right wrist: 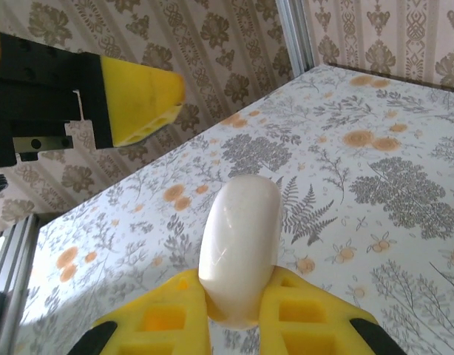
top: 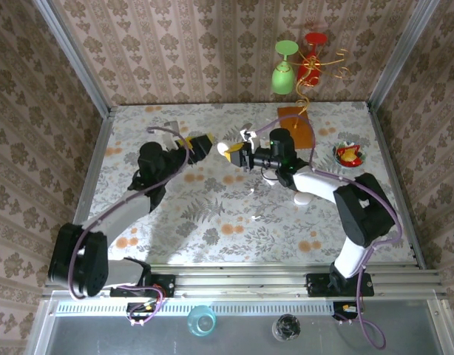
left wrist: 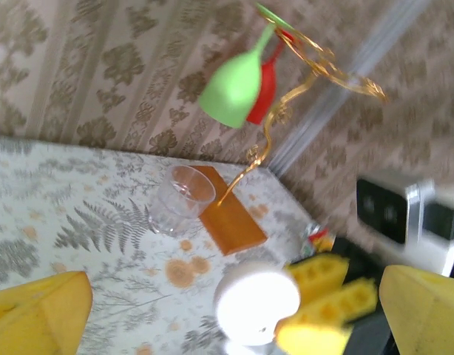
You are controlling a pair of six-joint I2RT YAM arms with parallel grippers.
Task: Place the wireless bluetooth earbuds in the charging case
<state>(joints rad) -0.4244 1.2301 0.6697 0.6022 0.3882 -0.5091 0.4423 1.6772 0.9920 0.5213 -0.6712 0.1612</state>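
Observation:
My right gripper (top: pixel 234 154) is shut on the white pebble-shaped charging case (top: pixel 225 148), which it holds above the table. In the right wrist view the case (right wrist: pixel 238 244) stands on edge between the yellow fingers (right wrist: pixel 308 318). My left gripper (top: pixel 203 143) hangs just left of the case, wide open and empty. In the left wrist view its two yellow fingers (left wrist: pixel 42 314) sit at the bottom corners and the case (left wrist: pixel 256 299) is in the gap, not touched. Two tiny white bits, probably earbuds (top: pixel 251 190), lie on the floral table below the grippers, the second one (top: pixel 255 218) nearer the front.
A gold spiral stand with a green glass (top: pixel 284 70) and a red glass (top: pixel 314 41) rises from an orange block (top: pixel 297 127) at the back. A clear plastic cup (left wrist: pixel 181 198) lies beside the block. A small bowl (top: pixel 349 154) of red and yellow pieces sits at the right.

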